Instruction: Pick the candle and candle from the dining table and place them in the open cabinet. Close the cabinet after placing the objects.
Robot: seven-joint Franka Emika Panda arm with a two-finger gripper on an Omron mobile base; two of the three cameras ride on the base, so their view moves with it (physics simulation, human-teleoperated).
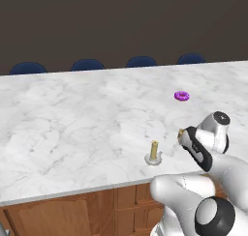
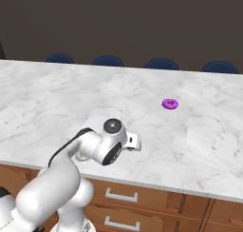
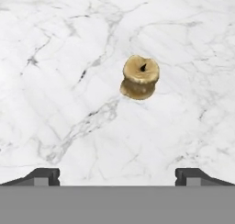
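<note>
Currently, left base view: the dining table point(image 1: 72, 119), white marble, spans the frame. Slim candle point(image 1: 154, 150) stands upright on its silver dish point(image 1: 151, 159) near the table's front edge; a purple ring point(image 1: 181, 95) lies farther back on the table. Gripper point(image 1: 181, 136) hovers just right of the slim candle.

Right base view: arm's wrist sits low over the table's front edge w/ the purple ring beyond.

Hand view: stubby candle point(image 3: 140, 77) rests on the marble, apart from both fingertips point(image 3: 43, 176) — jaws spread wide, holding nothing.

Risk, as a judgement: candle sits right of centre, so an unaligned descent could knock it over. Wooden cabinets visible below the tabletop; the dish holds only the slim candle.
</note>
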